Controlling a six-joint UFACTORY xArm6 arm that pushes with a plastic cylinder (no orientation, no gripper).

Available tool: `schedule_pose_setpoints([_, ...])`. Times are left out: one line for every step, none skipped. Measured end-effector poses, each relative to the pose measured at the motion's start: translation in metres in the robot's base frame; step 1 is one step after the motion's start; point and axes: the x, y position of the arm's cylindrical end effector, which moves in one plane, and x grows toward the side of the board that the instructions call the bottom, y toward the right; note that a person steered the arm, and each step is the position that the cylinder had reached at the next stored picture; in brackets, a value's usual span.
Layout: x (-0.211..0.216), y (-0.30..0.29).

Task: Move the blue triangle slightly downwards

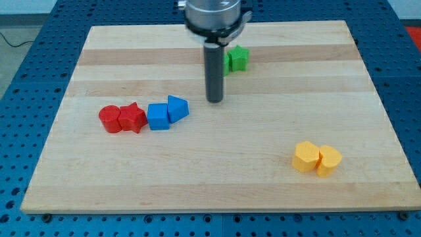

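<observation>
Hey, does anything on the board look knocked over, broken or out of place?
Nothing stands out. All blocks sit flat on the board. My tip rests just right of the blue triangle, not touching, partly hiding the green block.

**Occlusions and Cut-Offs**

The arm's mount (212, 13) is cut off by the view's top edge, so I see nothing above its collar. My rod (215, 69) hides the left part of the green block (239, 58), so I cannot fully confirm its shape. The two yellow blocks (316, 158) touch, and their exact shapes are unclear to me.
</observation>
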Motion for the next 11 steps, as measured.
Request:
schedule_pose_setpoints([0.013, -0.01])
schedule_pose_setpoints([0.014, -0.01])
schedule_pose_setpoints([0.014, -0.01])
schedule_pose_setpoints([-0.03, -0.01])
schedule_pose_setpoints([-0.049, -0.029])
schedule_pose_setpoints([-0.039, -0.052])
schedule_pose_setpoints([-0.017, -0.053])
schedule_pose_setpoints([-0.005, -0.053])
schedule_pose_setpoints([0.015, -0.053])
schedule_pose_setpoints([0.025, -0.053])
schedule_pose_setpoints([0.022, -0.045])
